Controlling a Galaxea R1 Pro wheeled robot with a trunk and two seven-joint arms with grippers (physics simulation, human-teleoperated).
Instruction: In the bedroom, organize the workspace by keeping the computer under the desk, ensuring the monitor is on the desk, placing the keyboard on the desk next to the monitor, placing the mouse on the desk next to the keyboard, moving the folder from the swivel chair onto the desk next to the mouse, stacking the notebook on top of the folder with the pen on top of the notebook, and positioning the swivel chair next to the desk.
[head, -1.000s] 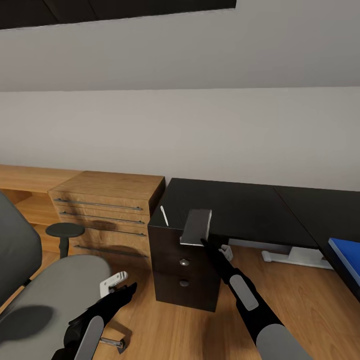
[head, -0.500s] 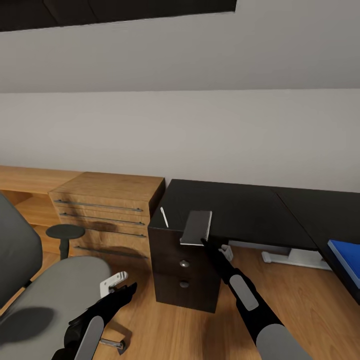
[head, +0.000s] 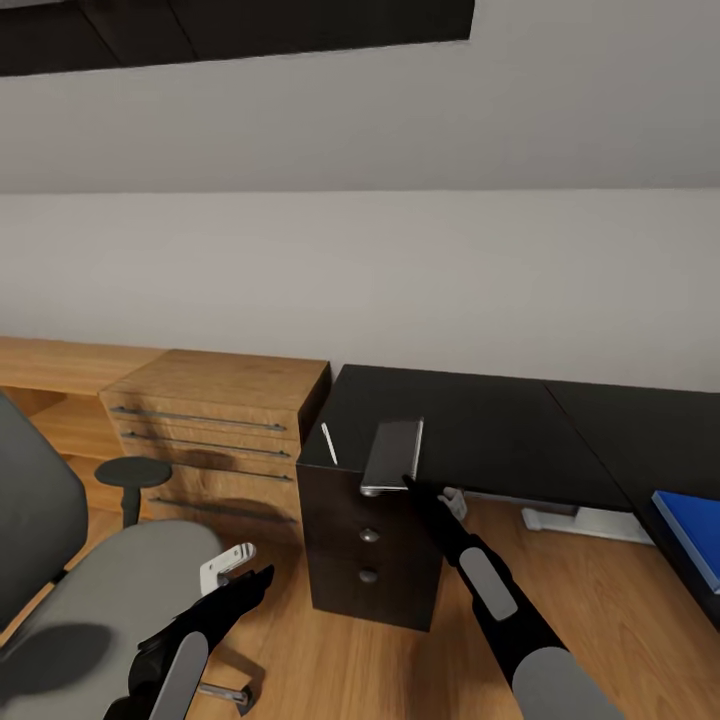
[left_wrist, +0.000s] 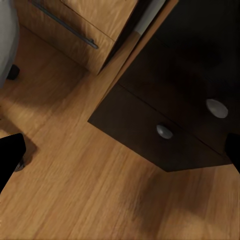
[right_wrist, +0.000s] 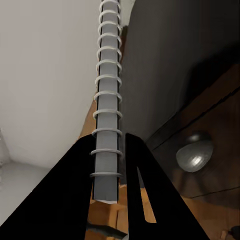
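Right end effector is pinching the notebook by its near edge, and in the right wrist view I see both fingers pressed on the ringed spine. Over the last second the whole head view slid down a little, so I think my camera tipped up; the arm and the notebook look the same as before. The notebook sits in the middle of the frame, at the front edge of the desk, with the pen just left of it. The blue folder lies at the right edge of the frame, on the other wing of the desk, well apart. I think I now need to carry the notebook over there and set it on the folder. Left end effector hangs low near the swivel chair, spread apart and holding nothing.
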